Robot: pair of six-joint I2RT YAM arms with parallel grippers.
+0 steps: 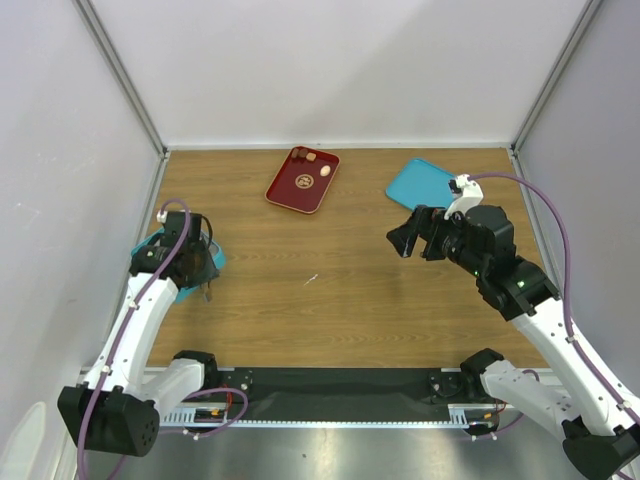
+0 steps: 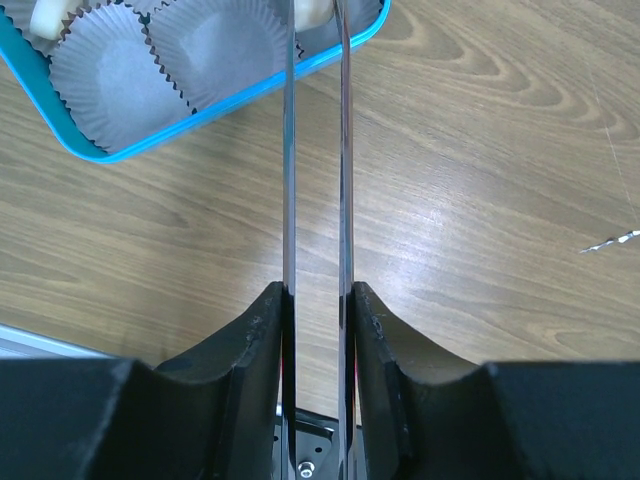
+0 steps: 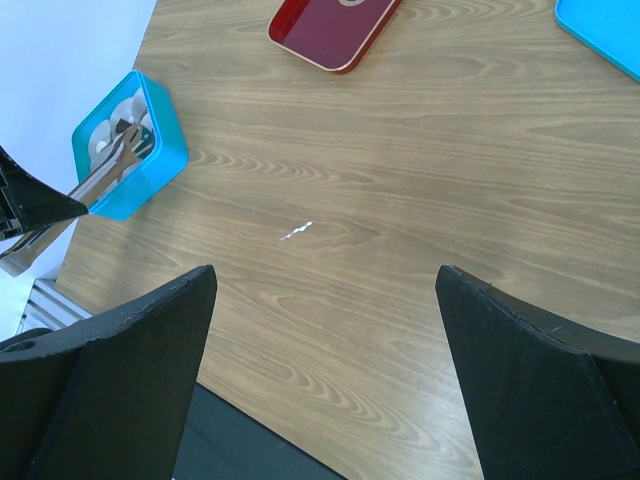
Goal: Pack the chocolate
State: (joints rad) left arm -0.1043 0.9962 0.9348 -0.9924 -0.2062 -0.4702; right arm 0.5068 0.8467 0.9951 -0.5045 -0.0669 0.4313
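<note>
Chocolate pieces, dark (image 1: pixel 303 181) and pale (image 1: pixel 322 172), lie on the red tray (image 1: pixel 290 195) at the back. My left gripper (image 1: pixel 195 262) (image 2: pixel 316 290) is shut on metal tongs (image 2: pixel 288 150) (image 3: pixel 105 180). The tongs reach into the teal box (image 2: pixel 120 150) (image 3: pixel 165 165), which is lined with white paper cups (image 2: pixel 105 85). A pale chocolate (image 2: pixel 312 10) sits at the tong tips; whether it is pinched does not show. Another pale piece (image 2: pixel 45 15) rests in a cup. My right gripper (image 1: pixel 418 240) (image 3: pixel 325 275) hangs open and empty above the bare table.
The teal lid (image 1: pixel 420 183) (image 3: pixel 600 25) lies at the back right, behind my right arm. A small white scrap (image 1: pixel 311 279) (image 3: pixel 297 232) (image 2: pixel 610 240) lies mid-table. Grey walls close in the left, right and back. A black strip runs along the near edge.
</note>
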